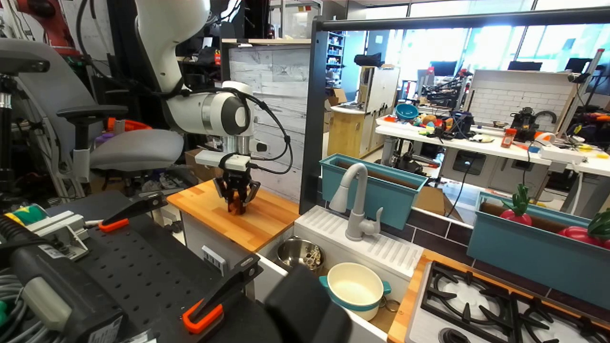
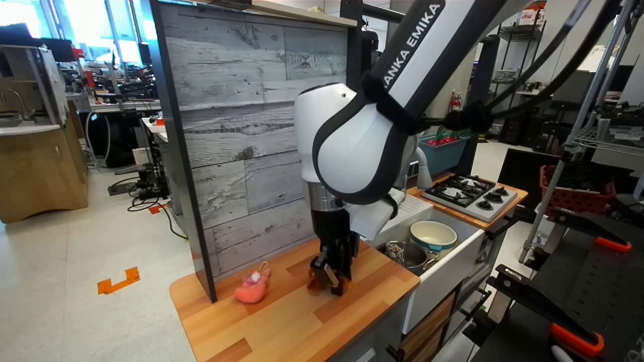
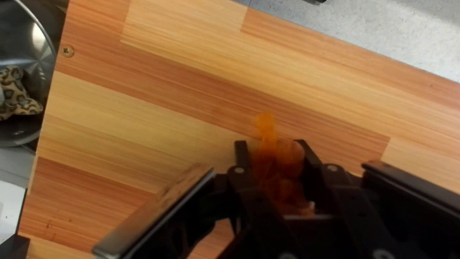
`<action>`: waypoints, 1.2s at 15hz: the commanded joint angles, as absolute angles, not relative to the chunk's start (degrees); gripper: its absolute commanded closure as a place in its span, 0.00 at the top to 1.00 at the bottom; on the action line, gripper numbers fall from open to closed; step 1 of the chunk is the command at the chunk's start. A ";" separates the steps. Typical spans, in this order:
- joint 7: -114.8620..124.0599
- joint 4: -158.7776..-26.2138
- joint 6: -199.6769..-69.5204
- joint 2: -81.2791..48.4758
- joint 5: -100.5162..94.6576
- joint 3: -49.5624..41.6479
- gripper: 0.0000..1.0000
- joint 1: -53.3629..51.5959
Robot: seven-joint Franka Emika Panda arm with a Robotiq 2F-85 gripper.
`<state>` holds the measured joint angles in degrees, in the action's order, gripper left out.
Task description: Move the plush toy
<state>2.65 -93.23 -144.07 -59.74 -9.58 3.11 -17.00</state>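
The plush toy (image 3: 287,158) is small, lumpy and orange-red with an orange strap, blurred in the wrist view. It also shows low at the fingers in both exterior views (image 1: 234,206) (image 2: 316,282). My gripper (image 3: 271,144) points down at the wooden board (image 3: 143,72), with its fingertips close to the surface in both exterior views (image 1: 237,209) (image 2: 332,282). The fingers are partly closed, and the toy fills the gap between them. They are still closing on it. Part of the toy is hidden by the dark fingers. Whether it touches the board is unclear.
A pink plush (image 2: 251,289) lies on the board by the upright grey wood-look panel (image 2: 241,151). Beside the board, a sink holds a steel pot (image 1: 286,250) with a leopard-print item (image 3: 14,93) and a cream pot (image 1: 355,283). A faucet (image 1: 355,205) stands behind.
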 commanded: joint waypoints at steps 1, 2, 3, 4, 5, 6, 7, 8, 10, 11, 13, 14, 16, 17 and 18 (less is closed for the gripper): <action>1.16 -92.61 -142.16 -58.85 -12.03 2.00 0.06 -18.71; 0.61 -93.64 -142.66 -57.80 -13.19 1.64 0.02 -19.25; 0.53 -94.81 -143.33 -56.68 -14.58 1.13 0.01 -19.90; 0.77 -95.91 -143.39 -55.58 -15.90 0.64 0.02 -20.50; 0.87 -97.09 -143.84 -54.56 -17.03 0.28 0.04 -20.90; 1.22 -98.92 -144.00 -53.14 -18.04 -0.14 0.02 -21.38; 1.67 -100.92 -144.49 -51.70 -19.15 -0.78 0.03 -21.87; 1.90 -102.66 -144.36 -50.38 -19.83 -0.99 0.03 -22.02; 2.83 -106.59 -144.04 -47.57 -20.58 -1.60 0.03 -22.06; 3.29 -108.60 -144.13 -46.24 -20.81 -1.80 0.03 -21.83; 3.53 -112.08 -144.03 -43.98 -20.68 -1.90 0.03 -21.29; 4.33 -113.53 -143.92 -43.02 -20.96 -2.43 0.03 -21.64; 5.71 -116.26 -144.95 -41.57 -21.74 -3.40 0.03 -21.91; 6.85 -117.16 -145.22 -41.02 -22.30 -4.07 0.03 -22.21; 7.76 -117.69 -145.53 -40.88 -22.83 -4.63 0.03 -22.02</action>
<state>4.30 -113.34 -143.90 -44.04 -20.12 -2.78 -21.42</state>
